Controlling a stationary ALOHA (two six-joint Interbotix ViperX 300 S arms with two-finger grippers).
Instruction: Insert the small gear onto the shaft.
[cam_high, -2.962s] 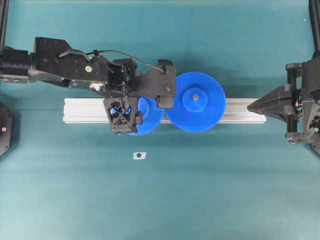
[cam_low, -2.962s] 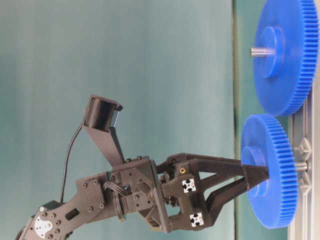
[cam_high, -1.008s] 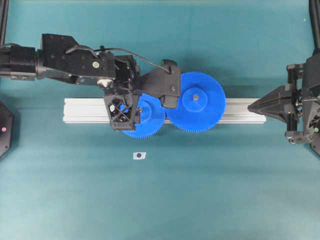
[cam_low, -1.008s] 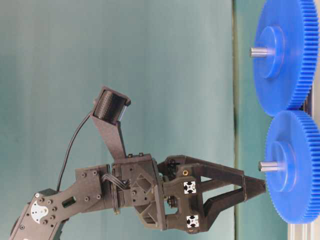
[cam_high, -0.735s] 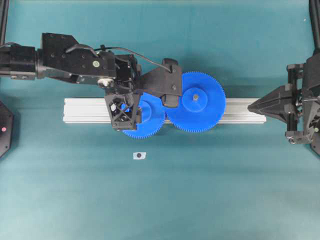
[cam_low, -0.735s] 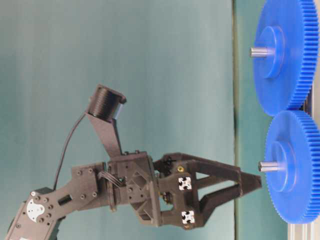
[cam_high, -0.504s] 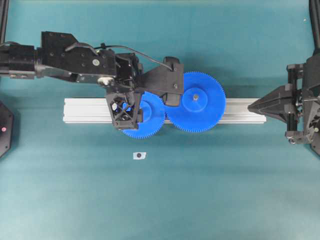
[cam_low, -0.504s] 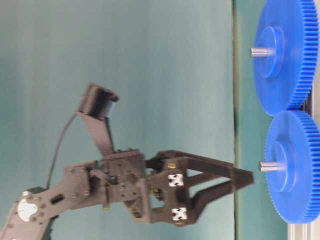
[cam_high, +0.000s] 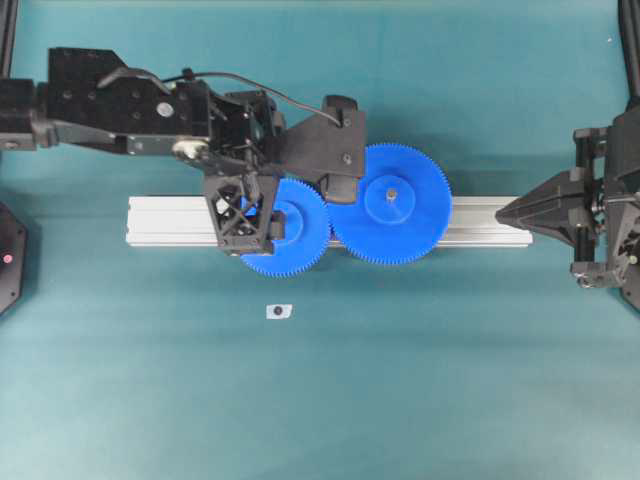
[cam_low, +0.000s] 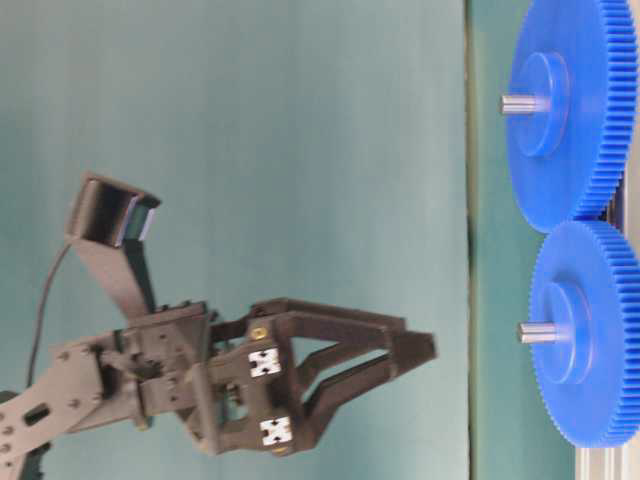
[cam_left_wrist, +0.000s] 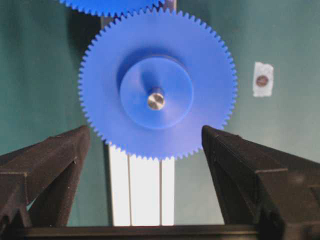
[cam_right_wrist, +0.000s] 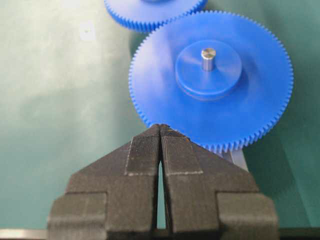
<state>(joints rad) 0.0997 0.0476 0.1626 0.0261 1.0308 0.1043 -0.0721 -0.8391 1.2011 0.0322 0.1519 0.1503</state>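
Blue small gear seated on the shaft, meshing the large gear at 3 o'clock. Left gripper spread, clear; right gripper pressed together. Looks done.

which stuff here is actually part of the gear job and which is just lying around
Part of the job:
small gear, seated on the rail
shaft, its tip showing through the hub
left gripper, open and clear of the gear

Just there:
larger gear
aluminium rail
small white tag
right gripper, shut, off to the side
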